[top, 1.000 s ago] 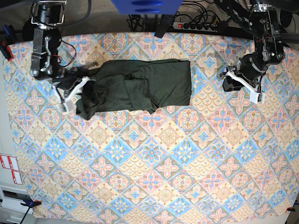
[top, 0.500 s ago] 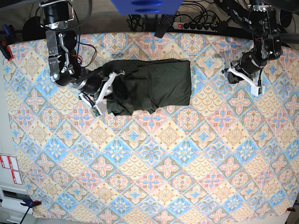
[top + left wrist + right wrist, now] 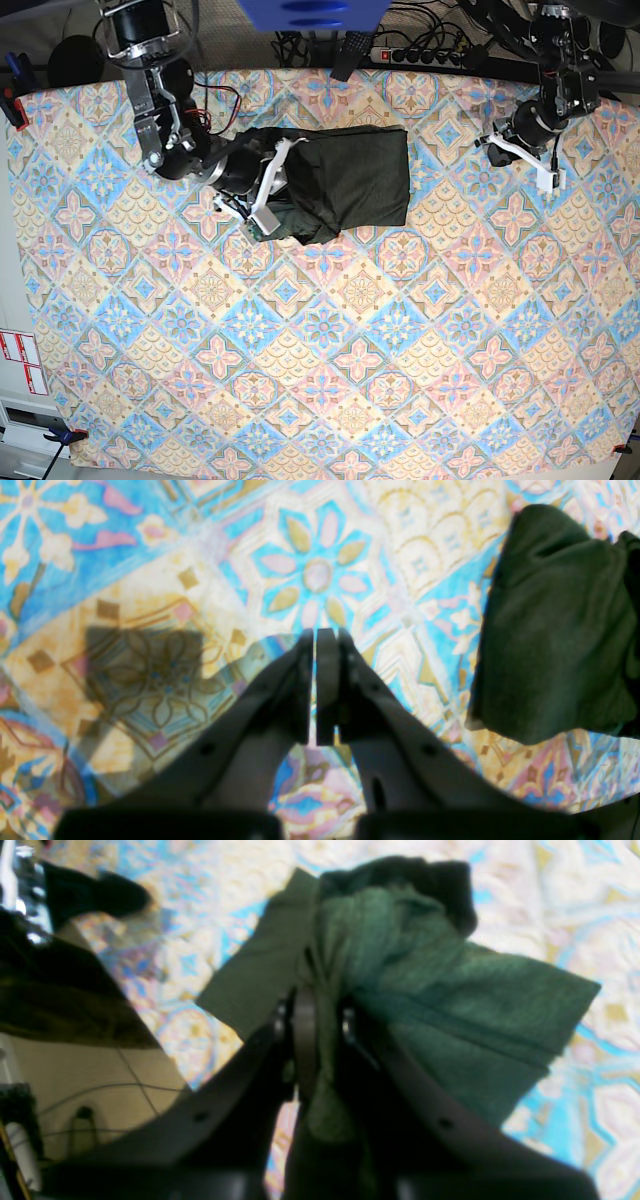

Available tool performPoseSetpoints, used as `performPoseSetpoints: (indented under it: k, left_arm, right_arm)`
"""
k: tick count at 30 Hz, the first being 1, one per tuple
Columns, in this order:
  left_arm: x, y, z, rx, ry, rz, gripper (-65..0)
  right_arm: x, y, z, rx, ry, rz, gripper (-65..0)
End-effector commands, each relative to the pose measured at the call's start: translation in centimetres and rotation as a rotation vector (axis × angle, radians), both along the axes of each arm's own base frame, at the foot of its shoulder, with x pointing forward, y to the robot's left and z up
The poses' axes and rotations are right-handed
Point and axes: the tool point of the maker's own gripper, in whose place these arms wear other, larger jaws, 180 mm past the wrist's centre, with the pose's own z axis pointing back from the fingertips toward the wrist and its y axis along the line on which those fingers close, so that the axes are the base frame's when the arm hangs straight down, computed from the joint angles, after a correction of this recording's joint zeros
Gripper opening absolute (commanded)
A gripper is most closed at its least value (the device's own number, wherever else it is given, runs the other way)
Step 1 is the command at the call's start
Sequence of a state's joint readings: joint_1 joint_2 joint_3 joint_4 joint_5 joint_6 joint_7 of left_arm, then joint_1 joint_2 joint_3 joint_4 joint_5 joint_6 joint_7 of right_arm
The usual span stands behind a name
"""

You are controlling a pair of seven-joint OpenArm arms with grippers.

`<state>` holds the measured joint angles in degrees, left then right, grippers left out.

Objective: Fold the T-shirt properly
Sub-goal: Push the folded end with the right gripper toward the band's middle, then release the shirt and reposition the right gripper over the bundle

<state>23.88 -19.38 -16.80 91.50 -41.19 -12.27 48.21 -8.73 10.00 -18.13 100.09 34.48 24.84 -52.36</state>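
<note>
The dark olive-green T-shirt [image 3: 345, 185] lies bunched into a rough rectangle at the table's upper middle. My right gripper [image 3: 272, 185] is over its left part, shut on a gathered bunch of the cloth, with that end lifted and carried over the body. In the right wrist view the gripper [image 3: 317, 1005] pinches the shirt [image 3: 440, 990], which hangs in folds beyond the fingers. My left gripper [image 3: 548, 178] is far to the shirt's right, shut and empty. In the left wrist view it [image 3: 315, 635] hovers over bare patterned cloth, with the shirt's edge [image 3: 550, 630] at the right.
The table is covered with a tile-patterned cloth [image 3: 330, 350]. A power strip [image 3: 420, 55] and cables lie beyond the far edge, with a blue object [image 3: 300, 12] above them. A red clamp [image 3: 12, 105] sits on the left edge.
My right gripper has moved right, dragging the shirt's left end over its body, so the shirt is now shorter. My left gripper has drawn back and down a little.
</note>
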Motion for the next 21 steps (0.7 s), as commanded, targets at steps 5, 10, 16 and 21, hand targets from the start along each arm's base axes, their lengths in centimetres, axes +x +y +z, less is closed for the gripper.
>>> performPoseSetpoints:
  k: [5,10,16,21]
  left_arm:
    - [0.5,0.3,0.8,0.008,-0.030,-0.007,-65.0]
    - [0.5,0.3,0.9,0.005,-0.031,-0.006,-65.0]
    - [0.5,0.3,0.9,0.005,-0.031,-0.006,-65.0]
    - [0.5,0.3,0.9,0.005,-0.031,-0.006,-65.0]
  right_arm:
    - [0.6,1.8,1.8,0.050,-0.053,0.034,-62.8]
    - [2.0,3.2,3.4,0.051,-0.111,0.088,-62.8]
    - [2.1,6.4,5.1,0.056,-0.172,0.209,-62.7]
    - [1.5,7.3,4.0,0.041,-0.146,0.254,-62.7]
